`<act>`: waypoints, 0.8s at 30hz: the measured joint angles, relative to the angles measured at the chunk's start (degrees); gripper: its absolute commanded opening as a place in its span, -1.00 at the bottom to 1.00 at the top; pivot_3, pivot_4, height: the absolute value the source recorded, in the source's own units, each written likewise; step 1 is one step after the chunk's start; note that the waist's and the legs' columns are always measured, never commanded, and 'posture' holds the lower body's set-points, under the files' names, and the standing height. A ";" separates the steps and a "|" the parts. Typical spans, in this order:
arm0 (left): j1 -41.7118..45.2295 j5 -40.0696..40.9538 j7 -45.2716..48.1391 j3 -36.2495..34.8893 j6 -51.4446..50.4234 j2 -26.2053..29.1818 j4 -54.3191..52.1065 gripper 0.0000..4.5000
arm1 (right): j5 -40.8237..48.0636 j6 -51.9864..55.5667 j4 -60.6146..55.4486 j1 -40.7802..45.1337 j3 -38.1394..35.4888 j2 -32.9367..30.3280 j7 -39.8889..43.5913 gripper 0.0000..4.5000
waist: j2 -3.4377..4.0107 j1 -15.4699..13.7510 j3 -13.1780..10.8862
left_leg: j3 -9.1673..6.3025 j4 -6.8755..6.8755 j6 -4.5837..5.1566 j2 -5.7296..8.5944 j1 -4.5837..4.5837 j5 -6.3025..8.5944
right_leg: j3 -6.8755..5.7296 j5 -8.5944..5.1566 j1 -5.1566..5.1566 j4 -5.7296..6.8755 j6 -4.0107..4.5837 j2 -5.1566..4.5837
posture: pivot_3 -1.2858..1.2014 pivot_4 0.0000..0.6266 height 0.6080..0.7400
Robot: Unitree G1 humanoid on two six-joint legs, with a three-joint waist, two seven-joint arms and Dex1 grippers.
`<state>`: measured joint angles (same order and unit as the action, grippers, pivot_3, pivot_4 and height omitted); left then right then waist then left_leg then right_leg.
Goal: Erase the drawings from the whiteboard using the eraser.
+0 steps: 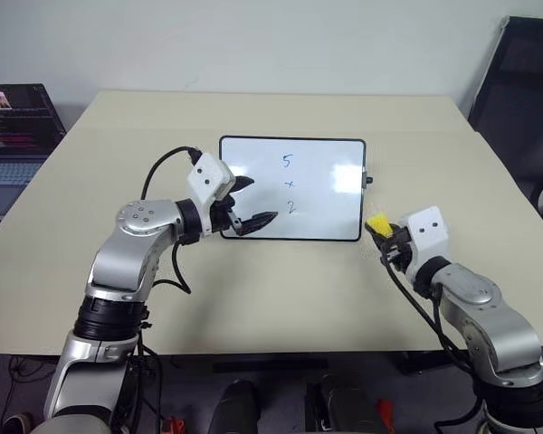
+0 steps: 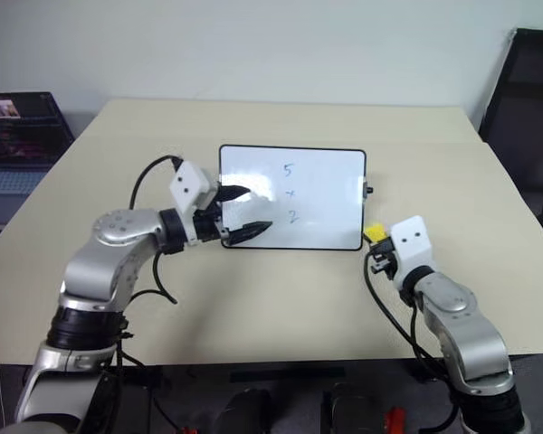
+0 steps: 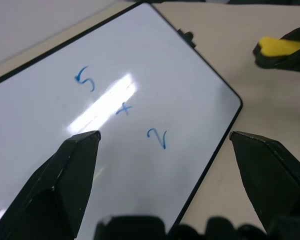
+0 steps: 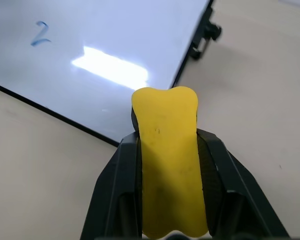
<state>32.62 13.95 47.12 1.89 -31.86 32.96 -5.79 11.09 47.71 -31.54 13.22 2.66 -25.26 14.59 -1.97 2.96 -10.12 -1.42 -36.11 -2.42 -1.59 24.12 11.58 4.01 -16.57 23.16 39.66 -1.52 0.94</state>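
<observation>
The right jaws (image 4: pixel 167 150) are clenched on the eraser (image 4: pixel 167 160), one black finger pressed flat to each long side. It is a yellow block with a waisted outline, smooth and slightly dimpled, its rounded end sticking out past the fingertips toward the board. The gripper points forward and a little downward, held just off the board's near right corner, not touching it. Behind it come a white boxy wrist housing and a silver, rounded forearm bent at the elbow, with a black cable looping beside it.

The left jaws (image 1: pixel 251 206) are released, spread wide, two tapered black fingers with a dull matte finish. They lie over the board's left edge, pointing across it to the right. Whether the fingertips touch the surface I cannot tell. That arm is bent in from the left, the same white wrist block and silver shells, a black cable arching over it.

The whiteboard (image 1: pixel 321 212) lies flat in the middle of the tabletop (image 1: pixel 253 298), a glossy white rectangle with a thin black frame, rounded corners and a small black knob on its right short side. A bright glare streaks the gloss. The drawings (image 1: pixel 290 184), thin blue strokes, stand in a column near the centre: a "5", an "x", a "2", all intact. The tabletop is plain matte beige. A laptop (image 1: pixel 14 136) sits beyond its far left corner.
</observation>
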 measured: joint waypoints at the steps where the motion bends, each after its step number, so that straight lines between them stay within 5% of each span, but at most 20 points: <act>1: 0.05 -0.39 -0.86 0.13 -0.75 0.02 -0.34 1.00 | -0.92 -0.35 0.31 2.13 1.80 -0.74 0.67 -0.51 | 0.00 0.06 0.00 | 0.02 0.00 0.01 0.01 -0.02 -0.01 | 0.02 0.00 0.00 0.01 -0.01 0.00 | 0.03 -0.52 1.00; 13: 4.14 -2.93 -5.26 2.69 -6.72 1.02 -0.55 1.00 | -8.26 -10.78 25.58 29.81 12.09 4.31 5.83 -0.51 | -0.01 0.21 0.00 | 0.01 0.05 0.01 0.02 -0.04 -0.02 | -0.01 0.16 0.04 0.12 0.27 -0.01 | 0.03 -0.52 1.00; 24: 4.34 -3.74 -6.21 2.91 -7.74 1.53 0.15 1.00 | -16.59 -24.90 52.96 44.51 17.95 10.77 10.68 -0.51 | 0.00 0.25 0.00 | 0.01 0.06 0.01 0.03 -0.04 -0.01 | -0.02 0.18 0.08 0.19 0.31 -0.06 | 0.03 -0.52 1.00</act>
<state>36.97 10.21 40.91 4.80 -39.60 34.49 -5.64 -5.50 22.81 21.42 57.73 20.61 -14.48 25.27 -1.97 3.21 -10.12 -1.41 -36.05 -2.41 -1.57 24.08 11.57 3.99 -16.39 23.24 39.85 -1.22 0.89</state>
